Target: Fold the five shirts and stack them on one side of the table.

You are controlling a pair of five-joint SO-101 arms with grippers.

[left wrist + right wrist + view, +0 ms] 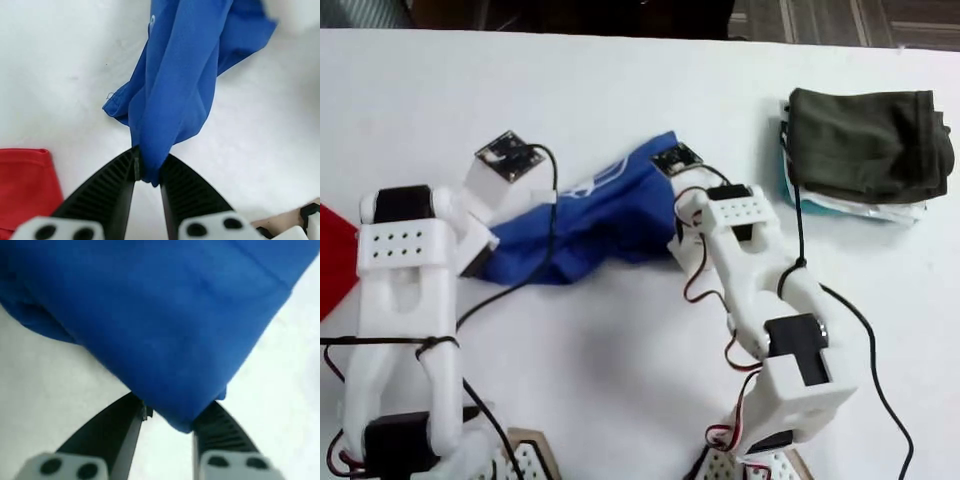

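In the lower centre of the left wrist view, the left gripper (147, 172) pinched a bunched edge of the soft blue fabric shirt (590, 215). The right gripper (167, 422) clamped a thicker fold of it. The shirt lay crumpled mid-frame on the white table (620, 90). Folding it well likely meant lifting both ends evenly and drawing the cloth taut. A red cloth shirt (332, 255) waited at the left edge, and the dark-topped stack of folded shirts (865, 150) sat upper right.

A dark strip of floor (820, 20) runs along twelve o'clock, possibly tiled toward one o'clock. Pale wooden board corners show at seven o'clock (538, 448) and five o'clock (798, 463).
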